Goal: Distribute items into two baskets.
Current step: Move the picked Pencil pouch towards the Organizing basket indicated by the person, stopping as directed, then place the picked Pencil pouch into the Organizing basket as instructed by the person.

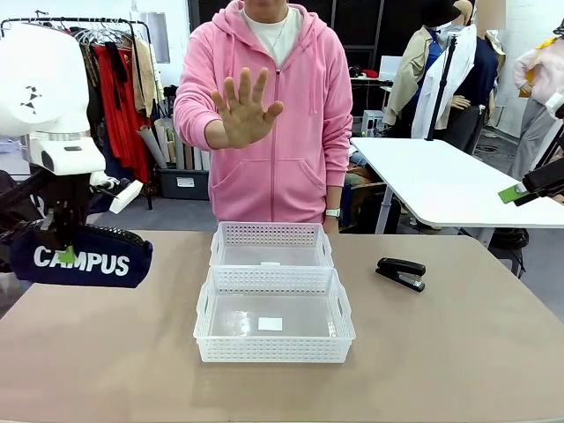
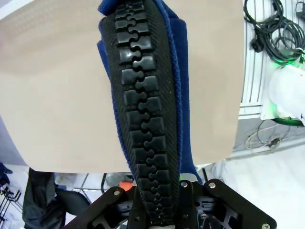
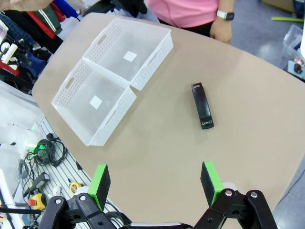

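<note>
Our left gripper (image 1: 66, 256) is clamped tight on the navy pouch (image 1: 84, 257), held in the air off the table's left edge. Right gripper (image 3: 155, 172) gapes wide and holds nothing. We'd carry the pouch over the near basket (image 1: 273, 357) and lower it before release. The stapler (image 1: 401, 272) lies on the table to the right. The far basket (image 1: 270, 233) touches the near one behind. The person's raised palm (image 1: 244, 110) probably means we should wait.

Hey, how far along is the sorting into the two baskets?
Done: nothing; the near basket and far basket are both empty. In hand: the left end effector is shut on the CAMPUS pouch, off the table left of the baskets. To do: the stapler lies on the table; the right end effector is open.
</note>
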Motion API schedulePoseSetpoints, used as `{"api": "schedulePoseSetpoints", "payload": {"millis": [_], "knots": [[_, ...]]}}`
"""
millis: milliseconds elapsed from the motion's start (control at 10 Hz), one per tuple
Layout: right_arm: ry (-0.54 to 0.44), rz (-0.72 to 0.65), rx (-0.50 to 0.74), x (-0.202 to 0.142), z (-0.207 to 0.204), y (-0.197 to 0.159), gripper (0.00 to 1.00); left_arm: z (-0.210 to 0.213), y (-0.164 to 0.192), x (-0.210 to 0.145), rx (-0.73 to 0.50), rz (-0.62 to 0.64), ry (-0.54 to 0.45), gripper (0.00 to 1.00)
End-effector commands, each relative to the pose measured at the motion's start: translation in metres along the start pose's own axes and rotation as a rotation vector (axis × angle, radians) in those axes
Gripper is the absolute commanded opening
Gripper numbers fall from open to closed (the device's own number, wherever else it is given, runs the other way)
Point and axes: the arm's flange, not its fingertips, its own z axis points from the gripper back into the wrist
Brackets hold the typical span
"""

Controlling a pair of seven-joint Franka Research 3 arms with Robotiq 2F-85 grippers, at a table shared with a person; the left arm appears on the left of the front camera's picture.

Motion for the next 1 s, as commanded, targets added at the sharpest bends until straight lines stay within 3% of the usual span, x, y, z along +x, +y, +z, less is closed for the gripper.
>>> {"api": "schedulePoseSetpoints", "payload": {"millis": [0,900], "knots": [[-0.015,0.005,0.013,0.0012,0.0001,0.0000,1.00,0.0008,-0.0003,-0.0007,0.002,0.003,0.000,0.00],[-0.015,0.005,0.013,0.0012,0.0001,0.0000,1.00,0.0008,-0.0003,-0.0007,0.002,0.003,0.000,0.00]]}}
